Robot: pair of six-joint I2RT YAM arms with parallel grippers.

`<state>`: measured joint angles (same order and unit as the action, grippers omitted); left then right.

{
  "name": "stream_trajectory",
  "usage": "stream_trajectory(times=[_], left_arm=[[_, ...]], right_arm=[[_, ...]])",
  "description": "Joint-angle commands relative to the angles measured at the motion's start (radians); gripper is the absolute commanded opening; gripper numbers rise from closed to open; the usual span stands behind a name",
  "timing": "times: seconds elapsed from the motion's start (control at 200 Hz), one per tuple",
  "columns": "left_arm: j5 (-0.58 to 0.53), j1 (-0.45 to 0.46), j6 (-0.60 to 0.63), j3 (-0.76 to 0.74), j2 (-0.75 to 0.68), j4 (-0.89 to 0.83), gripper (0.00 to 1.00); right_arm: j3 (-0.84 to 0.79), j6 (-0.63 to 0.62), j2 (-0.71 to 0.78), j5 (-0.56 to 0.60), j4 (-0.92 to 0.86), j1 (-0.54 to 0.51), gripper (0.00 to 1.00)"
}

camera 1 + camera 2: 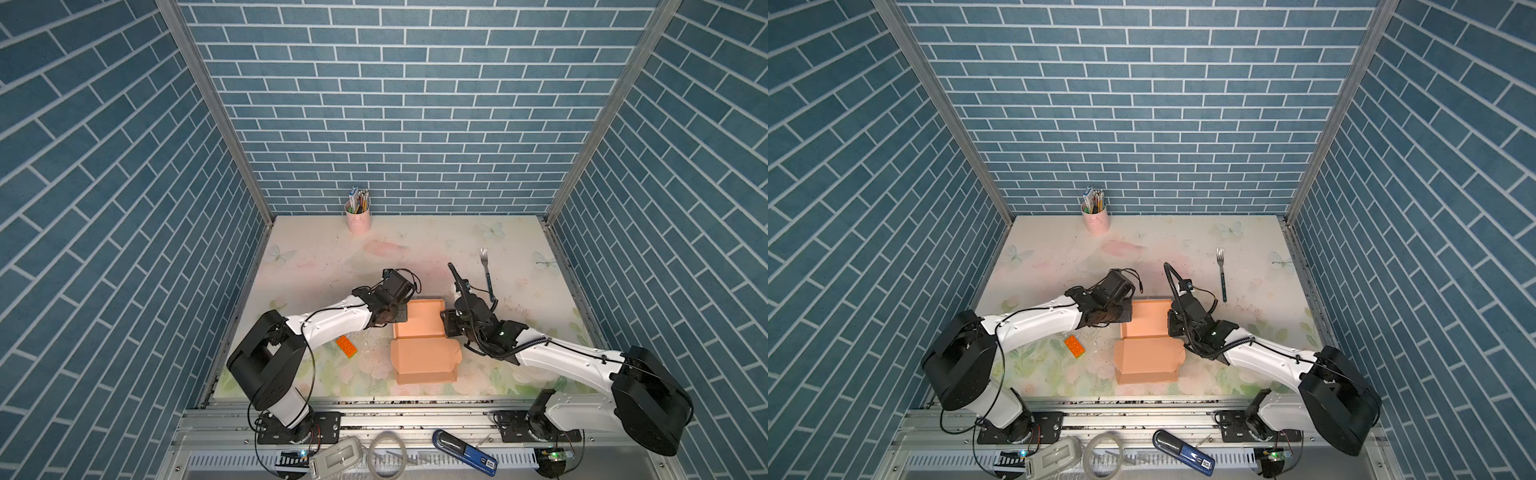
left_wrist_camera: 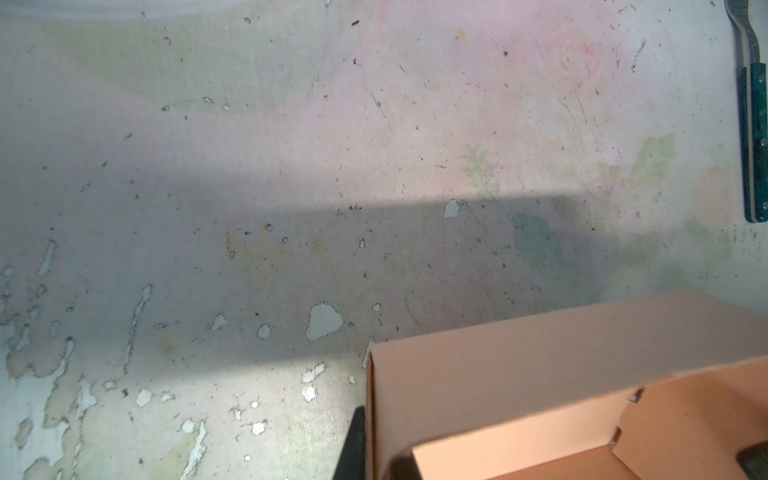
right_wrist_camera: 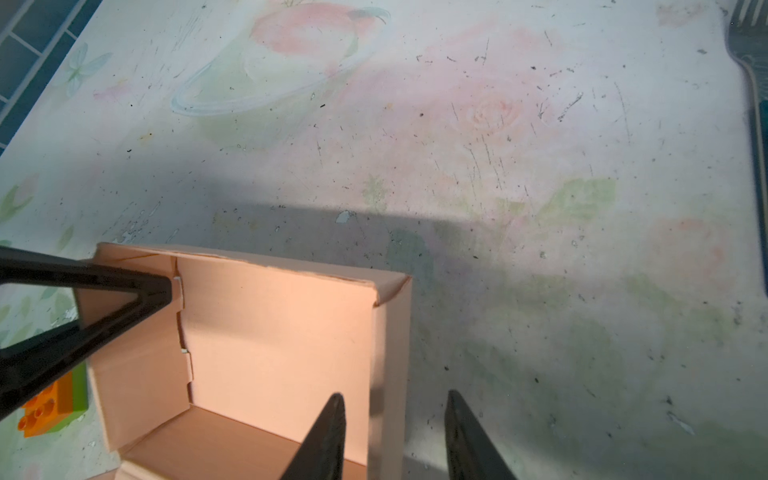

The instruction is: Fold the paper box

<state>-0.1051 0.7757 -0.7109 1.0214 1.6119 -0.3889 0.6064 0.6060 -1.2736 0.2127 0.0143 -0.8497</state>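
Item: paper box, stood on the table, toward its front. Looked light, thin, easily creased (best taken by its walls). Left gripper pinched one wall; right gripper straddled the opposite, jaws apart.

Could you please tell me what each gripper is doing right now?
Left gripper: closed, pinching a side wall of the paper box.
Right gripper: open, straddling the opposite wall.

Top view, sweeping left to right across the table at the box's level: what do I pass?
orange toy brick → left hand → paper box → right hand → fork
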Motion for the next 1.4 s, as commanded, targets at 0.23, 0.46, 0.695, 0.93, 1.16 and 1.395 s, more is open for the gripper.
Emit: stream_trajectory(times=[0.23, 0.46, 0.695, 0.93, 1.16, 1.395], left_arm=[[-0.015, 0.008, 0.005, 0.069, 0.068, -0.111, 0.16], [-0.02, 0.007, 0.01, 0.131, 0.089, -0.158, 0.33], [-0.013, 0.008, 0.004, 0.147, 0.108, -0.163, 0.35], [-0.018, 0.007, -0.004, 0.123, 0.1, -0.147, 0.35], [-0.016, 0.008, -0.012, 0.112, 0.106, -0.131, 0.35], [-0.021, 0.008, -0.004, 0.118, 0.096, -0.12, 0.37]], right_arm=[[-0.023, 0.037, -0.012, -0.006, -0.007, 0.005, 0.37], [-0.023, 0.031, -0.023, -0.023, 0.008, 0.013, 0.36], [-0.014, 0.018, -0.052, -0.062, 0.021, 0.032, 0.35], [-0.009, 0.018, -0.062, -0.09, 0.021, 0.034, 0.31], [0.007, 0.046, -0.111, -0.11, 0.006, 0.031, 0.26], [0.024, 0.057, -0.125, -0.082, -0.018, 0.03, 0.2]])
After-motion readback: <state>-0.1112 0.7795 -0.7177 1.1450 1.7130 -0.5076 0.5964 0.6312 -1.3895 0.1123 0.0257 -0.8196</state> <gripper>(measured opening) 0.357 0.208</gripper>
